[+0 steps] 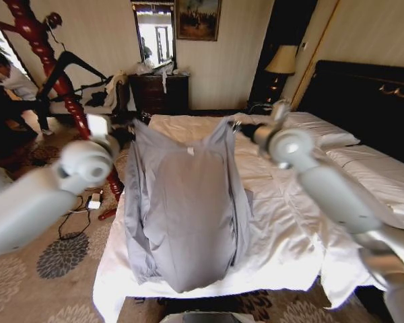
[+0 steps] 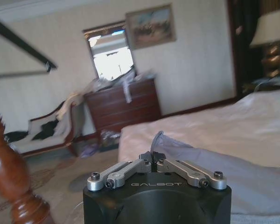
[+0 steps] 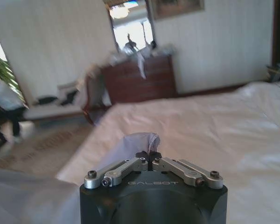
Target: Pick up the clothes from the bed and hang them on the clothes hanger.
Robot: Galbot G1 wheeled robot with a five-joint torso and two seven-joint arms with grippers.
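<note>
Word "GALBOT" on black body of left gripper (image 2: 155, 162), small pale letters, in left wrist view. Same word "GALBOT" on black body of right gripper (image 3: 150, 158), in right wrist view. No other words readable.

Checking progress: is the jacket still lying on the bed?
No. The jacket hangs spread between left hand and right hand, above the bed.

Both arms reach forward, left gripper (image 1: 129, 129) at ten o'clock, right gripper (image 1: 237, 126) at one o'clock, fingers pinched closed.

likely hotel bedroom: bed (image 1: 283, 222), dresser (image 1: 158, 93), lamp (image 1: 281, 62)
</note>
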